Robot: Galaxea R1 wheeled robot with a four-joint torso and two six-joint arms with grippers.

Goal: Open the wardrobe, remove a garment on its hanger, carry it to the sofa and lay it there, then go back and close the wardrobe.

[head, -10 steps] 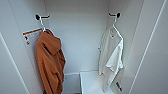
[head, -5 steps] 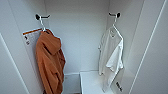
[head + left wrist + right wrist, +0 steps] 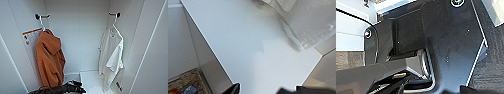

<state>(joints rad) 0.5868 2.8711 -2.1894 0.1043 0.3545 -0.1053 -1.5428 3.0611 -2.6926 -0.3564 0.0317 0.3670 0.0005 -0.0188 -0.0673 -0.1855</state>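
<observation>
The wardrobe (image 3: 80, 37) stands open in front of me, its white inside in full view. On its right wall the white garment (image 3: 112, 53) hangs limp from a thin white hanger (image 3: 115, 22) hooked over a dark peg. My left arm reaches in low at the bottom of the head view, with the left gripper (image 3: 76, 87) above the wardrobe's white floor and to the left of and below the garment. In the left wrist view the left gripper (image 3: 260, 90) is open with nothing between its dark tips. The garment's hem (image 3: 303, 22) hangs a short way beyond it.
A rust-orange garment (image 3: 48, 61) hangs from a peg on the left wall, beside a white and orange label (image 3: 30, 36). The open doors (image 3: 155, 62) flank the opening on both sides. A woven basket (image 3: 185, 83) sits on the floor below the wardrobe's white bottom panel (image 3: 250, 45).
</observation>
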